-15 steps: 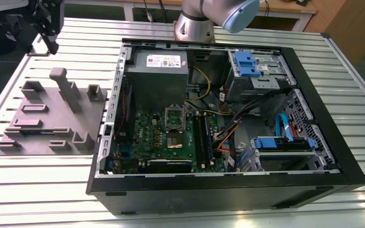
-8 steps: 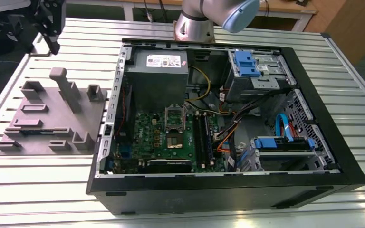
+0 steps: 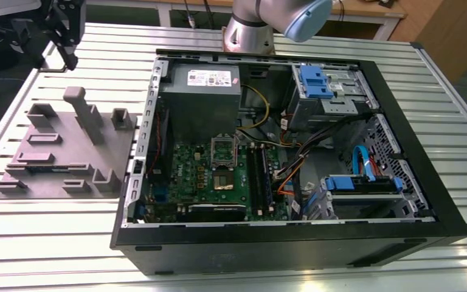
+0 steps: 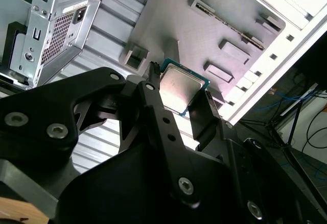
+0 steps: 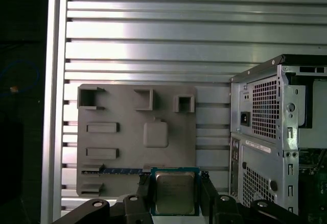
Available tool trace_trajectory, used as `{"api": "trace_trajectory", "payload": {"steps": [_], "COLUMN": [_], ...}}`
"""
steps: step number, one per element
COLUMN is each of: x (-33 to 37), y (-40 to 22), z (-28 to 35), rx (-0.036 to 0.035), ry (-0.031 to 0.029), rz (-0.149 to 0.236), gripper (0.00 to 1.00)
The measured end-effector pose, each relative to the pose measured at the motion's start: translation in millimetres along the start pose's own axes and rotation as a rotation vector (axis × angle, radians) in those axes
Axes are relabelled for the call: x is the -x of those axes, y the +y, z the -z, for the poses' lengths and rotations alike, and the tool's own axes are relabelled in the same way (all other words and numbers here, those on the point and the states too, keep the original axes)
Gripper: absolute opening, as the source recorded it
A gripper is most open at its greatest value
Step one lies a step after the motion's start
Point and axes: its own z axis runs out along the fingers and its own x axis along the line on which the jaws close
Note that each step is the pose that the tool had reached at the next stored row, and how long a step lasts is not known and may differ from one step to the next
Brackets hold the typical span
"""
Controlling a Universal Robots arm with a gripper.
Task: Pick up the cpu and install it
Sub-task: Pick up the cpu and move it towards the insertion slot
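Note:
The cpu (image 5: 174,192) is a flat square chip with a shiny metal top and a thin dark green rim. My gripper (image 5: 174,198) is shut on it, one black finger (image 5: 144,191) on each of two opposite edges. In the second wrist view the cpu (image 4: 180,87) is held the same way in the gripper (image 4: 179,94), above the grey moulded plate (image 4: 204,25). In the exterior view the gripper (image 3: 67,56) hangs over the table's far corner on the exterior view's left, beyond the plate (image 3: 63,152). The open socket (image 3: 223,149) sits on the green motherboard inside the computer case (image 3: 428,201).
The open black computer case holds a grey power supply (image 3: 202,97), blue drive brackets (image 3: 315,82) and loose cables. Its rear panel (image 5: 265,132) stands close beside the plate (image 5: 135,137). The plate's upright blocks (image 3: 83,109) rise from the ribbed metal table (image 3: 47,243).

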Motion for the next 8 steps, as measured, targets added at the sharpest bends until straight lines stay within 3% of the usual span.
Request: {"api": "trace_trajectory", "payload": {"steps": [8], "x": [4.5], "y": [0.0], "z": [0.0], "rx": [0.0000], "ry": [0.0000], "rz": [0.000], "gripper": [0.47]}}
